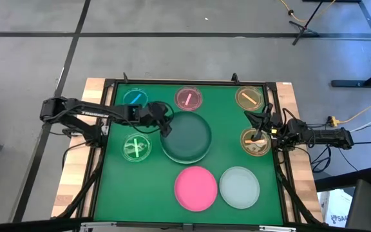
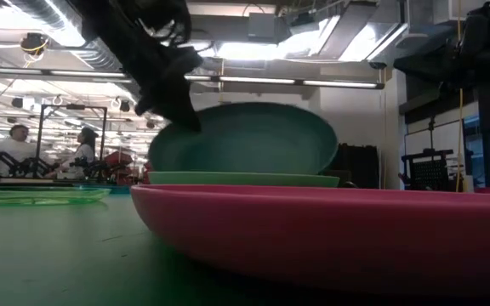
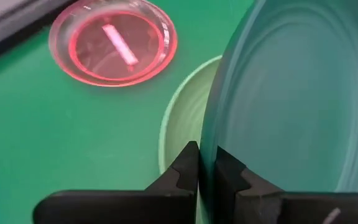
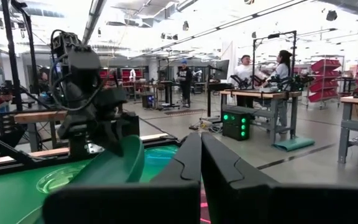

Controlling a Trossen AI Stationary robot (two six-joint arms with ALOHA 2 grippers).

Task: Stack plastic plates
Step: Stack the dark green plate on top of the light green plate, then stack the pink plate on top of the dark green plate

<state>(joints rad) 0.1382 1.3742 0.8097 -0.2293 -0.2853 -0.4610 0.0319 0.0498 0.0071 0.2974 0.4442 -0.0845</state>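
While my left tool (image 3: 207, 169) pinches the dark green plate (image 1: 187, 133) by its thin rim, it seems light, stiff, slippery.

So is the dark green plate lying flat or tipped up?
Tipped: the left gripper holds the dark green plate by its rim, tilted above the light green plate.

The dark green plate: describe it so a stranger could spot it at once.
Start at the middle of the green mat. There the left pincer is shut on the rim of the dark green plate, holding it tilted over a light green plate. It is the only large plate lifted at an angle; the pink plate lies flat.
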